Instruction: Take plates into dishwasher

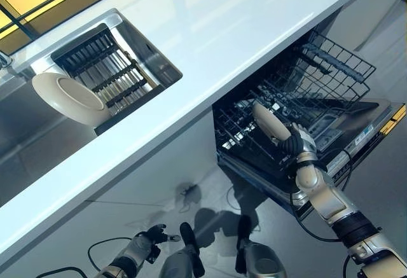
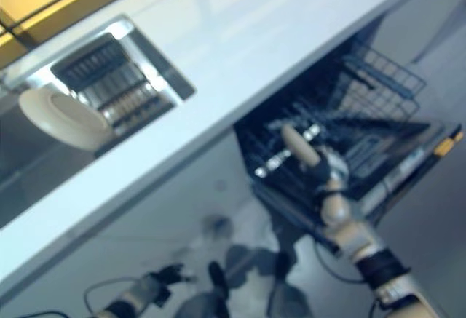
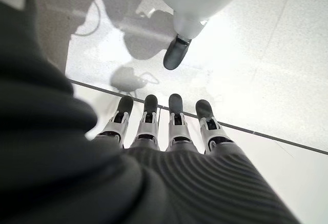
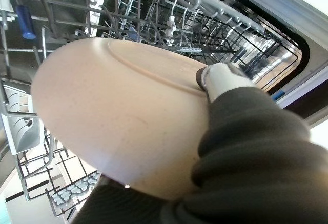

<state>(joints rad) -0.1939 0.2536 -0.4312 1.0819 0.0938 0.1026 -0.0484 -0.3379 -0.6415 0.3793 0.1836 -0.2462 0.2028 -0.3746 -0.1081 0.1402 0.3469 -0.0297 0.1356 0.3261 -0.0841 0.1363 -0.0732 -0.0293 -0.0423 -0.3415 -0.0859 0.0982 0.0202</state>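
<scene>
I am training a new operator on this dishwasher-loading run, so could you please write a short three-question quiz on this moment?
1. True or false: the right robot hand holds a plate over the lower dishwasher rack.
2. Where is the other plate?
A. flat on the counter
B. leaning against the drying rack in the sink
C. on the floor
3. Fill in: the left robot hand hangs low over the floor with its fingers ____ and holds nothing.

Key: 1 true; 2 B; 3 straight.
</scene>
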